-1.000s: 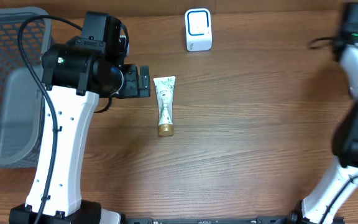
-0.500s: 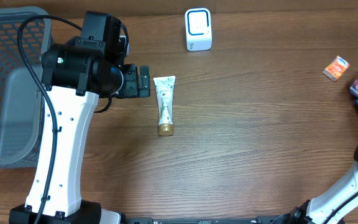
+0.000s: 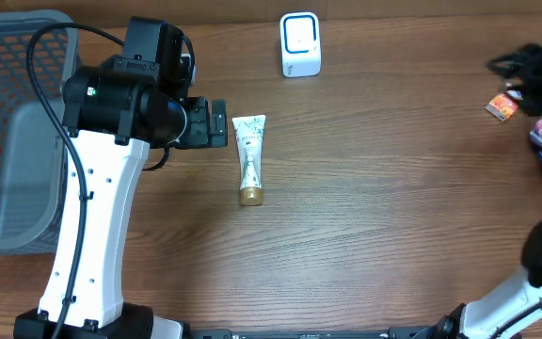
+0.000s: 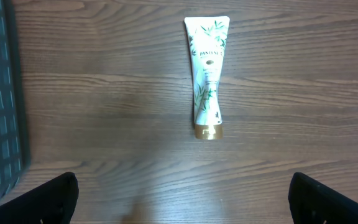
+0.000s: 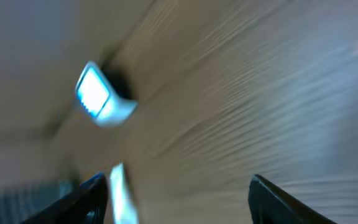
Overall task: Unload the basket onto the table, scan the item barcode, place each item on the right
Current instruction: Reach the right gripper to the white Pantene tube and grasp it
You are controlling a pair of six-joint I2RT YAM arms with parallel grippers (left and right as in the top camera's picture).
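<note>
Wooden tabletop (image 3: pixel 384 217). A grey mesh basket (image 3: pixel 7 113) sits far left of the white barcode scanner (image 3: pixel 300 44). The left arm's fingers (image 4: pixel 55 198) stand wide and empty. The Pantene tube (image 3: pixel 249 158) lies flat, left of the scanner and nearer the robot, its gold cap pointing away from the scanner. The right fingers (image 5: pixel 278 202) are blurred, spread and empty, far right of the scanner.

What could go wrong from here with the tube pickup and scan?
1. The tube lies flat on the table, and the open left gripper hovers well above it; closing from there would just grip air.
2. No barcode shows on the tube's upper face, so it may need turning before the scanner can read it.
3. The right gripper is a blur close to the small orange box; a fast swing there could knock it.
</note>
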